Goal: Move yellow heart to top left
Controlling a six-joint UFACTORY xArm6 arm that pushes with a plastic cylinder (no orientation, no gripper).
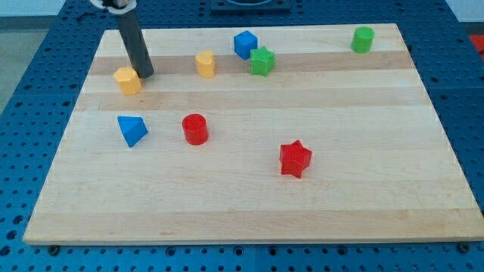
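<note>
A yellow block (205, 64) that looks like the heart lies near the view's top, left of centre. A second yellow block (128, 80), seemingly a hexagon, lies further left near the board's left edge. My tip (146, 75) rests on the board right beside the hexagon's right side, touching or nearly touching it. The tip is well left of the heart, with a gap of bare wood between them. The dark rod rises from the tip toward the view's top left.
A blue cube (245, 44) and a green star (262, 61) sit just right of the heart. A green cylinder (363, 39) is at top right. A blue triangle (132, 130), a red cylinder (195, 129) and a red star (295, 159) lie lower down.
</note>
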